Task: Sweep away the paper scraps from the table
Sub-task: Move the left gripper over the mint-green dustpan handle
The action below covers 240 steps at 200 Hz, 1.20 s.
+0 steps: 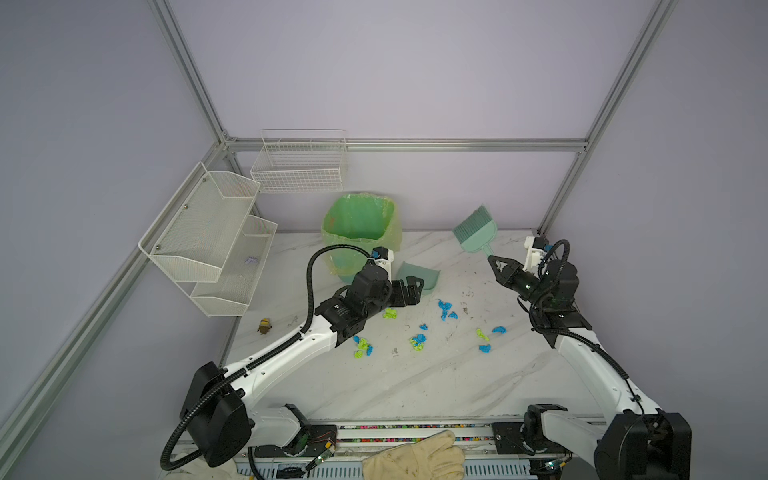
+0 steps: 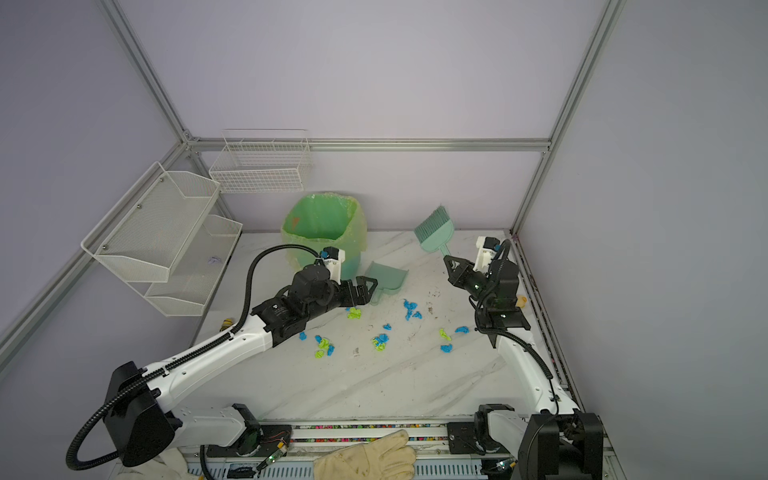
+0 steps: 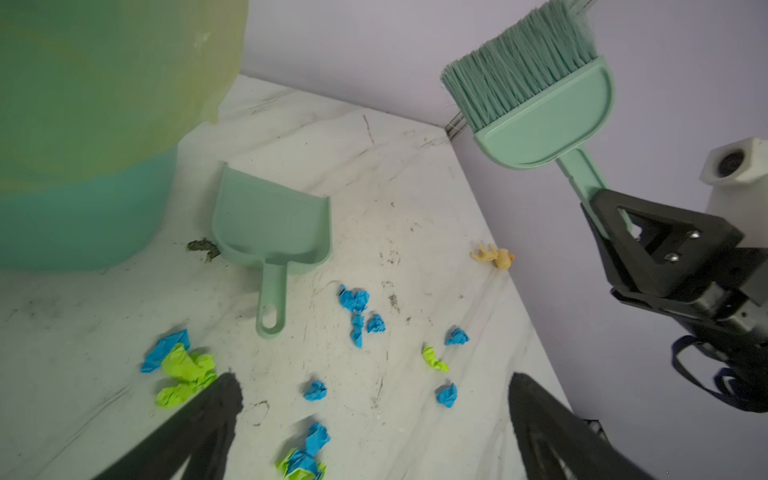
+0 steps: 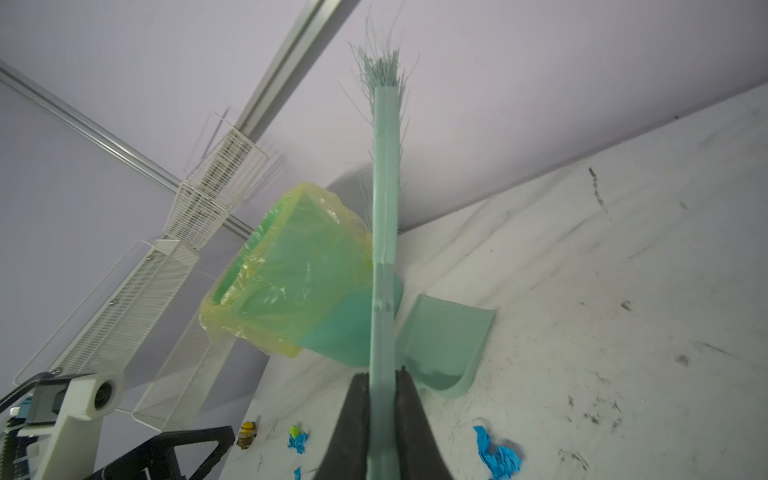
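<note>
Gripping the mint-green brush by its thin handle with the right gripper — jaws clamped tight on it. Holding the brush head up off the table near the far right corner, bristles pointing up toward the back wall. In the right wrist view, seeing the handle running straight out from between the two dark fingers.

Hovering the left gripper high over the middle of the tabletop, jaws spread wide and grasping nothing. Facing, in the left wrist view, the handle of the matching dustpan, which is lying flat just ahead of the black fingertips and not between them. Noting the pan's mouth turned away from the claw, close beside the green-lined bin.

Finding the paper scraps strewn loose on the marble top — small blue and lime-green wads in several clusters between the two arms. Some are lying just beside the left forearm, some in the centre, and some nearer the right arm.

Spotting a small yellow toy figure lying near the table's right edge, well apart from the wads.
</note>
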{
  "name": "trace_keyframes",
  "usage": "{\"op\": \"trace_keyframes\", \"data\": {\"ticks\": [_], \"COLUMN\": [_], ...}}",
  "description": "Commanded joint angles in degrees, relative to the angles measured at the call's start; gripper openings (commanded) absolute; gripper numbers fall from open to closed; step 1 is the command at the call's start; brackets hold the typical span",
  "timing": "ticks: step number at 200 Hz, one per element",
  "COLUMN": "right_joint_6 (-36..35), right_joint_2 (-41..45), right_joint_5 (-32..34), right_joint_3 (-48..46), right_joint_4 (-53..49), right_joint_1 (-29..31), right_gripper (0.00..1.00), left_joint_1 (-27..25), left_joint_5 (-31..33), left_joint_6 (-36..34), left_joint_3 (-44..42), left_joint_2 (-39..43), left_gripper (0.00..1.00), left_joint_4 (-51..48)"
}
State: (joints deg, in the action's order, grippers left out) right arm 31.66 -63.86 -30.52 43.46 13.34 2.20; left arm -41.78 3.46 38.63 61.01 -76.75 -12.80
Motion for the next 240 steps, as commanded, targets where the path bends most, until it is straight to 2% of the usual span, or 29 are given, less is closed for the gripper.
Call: {"op": "trace_keyframes", "data": {"ticks": [1,24,74,102,121,147,170,193,225,240], "right_joint_6": [-4.01,-4.80,-5.68,-5.90,-5.86,-5.90,-5.91,-5.82,-6.22,-6.25], "right_joint_2": [0.91,2.14,4.19,4.91,5.31,5.44,5.50,5.15,4.60,4.40], "right_joint_5": [2.68,3.68,3.93,3.74,3.59,3.43,3.00,2.94,3.07,3.06], "right_joint_3": [0.38,0.42,-1.44,-2.06,-2.33,-2.59,-2.86,-2.72,-2.59,-2.59], "right_joint_4": [-4.54,-5.66,-6.47,-6.66,-6.66,-6.48,-5.75,-5.35,-5.26,-5.17], "right_joint_1": [-0.10,-0.09,-0.04,-0.09,-0.09,-0.14,-0.09,-0.09,-0.08,-0.08], "right_gripper": [0.00,0.00,0.00,0.00,0.00,0.00,0.00,0.00,0.00,0.00], "left_joint_1": [-1.87,-3.96,-4.14,-4.14,-3.94,-2.46,-1.09,-0.13,0.12,0.21], "left_joint_5": [2.99,5.95,9.99,7.81,8.95,9.77,9.22,9.49,10.48,11.88], "left_joint_6": [-5.11,-7.83,-12.20,-13.87,-14.48,-15.57,-17.18,-18.57,-19.46,-19.47], "left_joint_3": [1.05,5.81,17.38,23.47,26.54,29.99,32.48,35.37,38.29,39.43], "left_joint_2": [-2.24,-8.25,-19.74,-23.93,-26.64,-30.15,-32.85,-36.04,-39.61,-40.90], "left_gripper": [1.00,1.00,1.00,0.90,0.85,0.71,0.63,0.57,0.53,0.46], "left_joint_4": [-6.11,-10.15,-18.57,-19.47,-20.12,-21.30,-22.13,-23.52,-24.56,-25.36]}}
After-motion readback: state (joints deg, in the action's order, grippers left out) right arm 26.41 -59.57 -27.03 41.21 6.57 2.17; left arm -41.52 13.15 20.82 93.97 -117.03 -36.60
